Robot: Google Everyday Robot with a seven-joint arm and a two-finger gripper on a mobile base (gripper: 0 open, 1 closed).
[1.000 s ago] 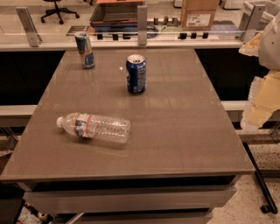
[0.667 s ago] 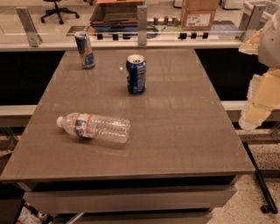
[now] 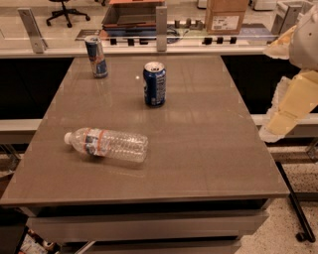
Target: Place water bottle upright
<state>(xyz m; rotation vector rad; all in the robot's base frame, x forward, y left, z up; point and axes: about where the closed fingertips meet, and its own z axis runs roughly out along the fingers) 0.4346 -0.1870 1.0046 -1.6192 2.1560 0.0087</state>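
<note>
The water bottle [image 3: 108, 144] lies on its side on the brown table [image 3: 198, 149], at the front left. It is clear ribbed plastic with an orange-red band on its label, and its white cap points left. Part of my cream-coloured arm [image 3: 294, 99] hangs past the table's right edge, well away from the bottle. The gripper itself is in view near the right edge of the frame.
A blue soda can [image 3: 154, 83] stands upright at the table's middle back. A slim blue-silver can [image 3: 96, 56] stands at the back left. Behind the table runs a counter with a cardboard box [image 3: 226, 15] and a tray [image 3: 130, 16].
</note>
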